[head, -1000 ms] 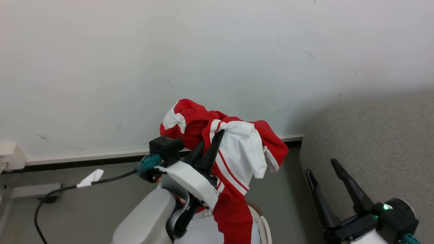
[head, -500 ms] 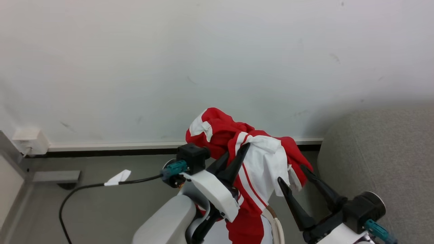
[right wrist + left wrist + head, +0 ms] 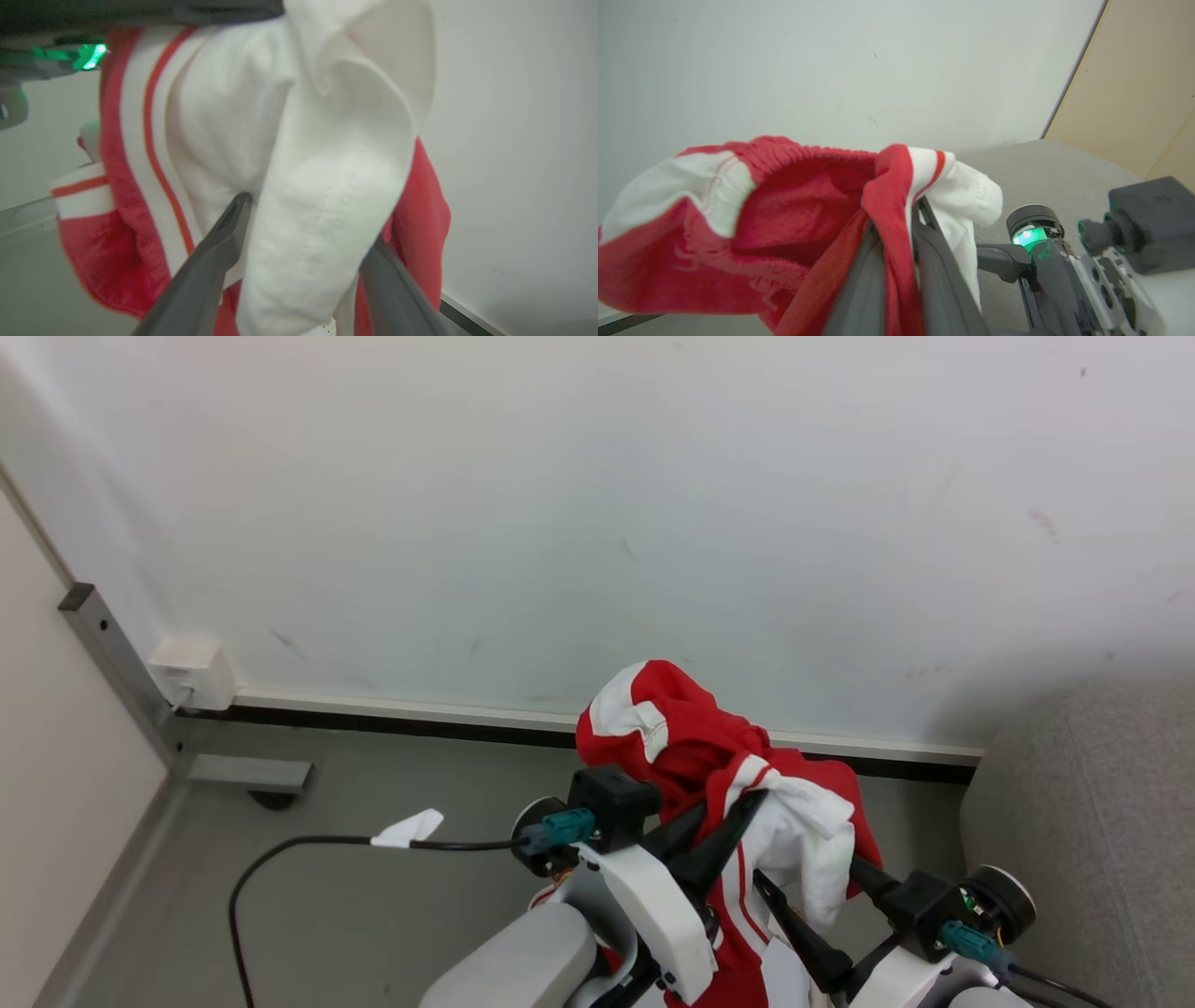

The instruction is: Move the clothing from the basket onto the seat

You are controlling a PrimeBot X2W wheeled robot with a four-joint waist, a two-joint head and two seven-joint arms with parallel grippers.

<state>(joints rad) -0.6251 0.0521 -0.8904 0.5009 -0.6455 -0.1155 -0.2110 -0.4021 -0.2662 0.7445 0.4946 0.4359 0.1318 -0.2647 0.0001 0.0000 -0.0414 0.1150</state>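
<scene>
Clothing (image 3: 691, 747) clamped in left gripper (image 3: 733, 805), hanging between right gripper (image 3: 805, 875) fingers

No words, numbers, labels or brand marks can be read anywhere: not on the red and white clothing (image 3: 709, 756), the wall or the robot's arms.

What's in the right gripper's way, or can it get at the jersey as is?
Probably yes, nothing blocks it. The open right gripper has its fingers either side of the white fold of the clothing, which hangs from the shut left gripper.
</scene>
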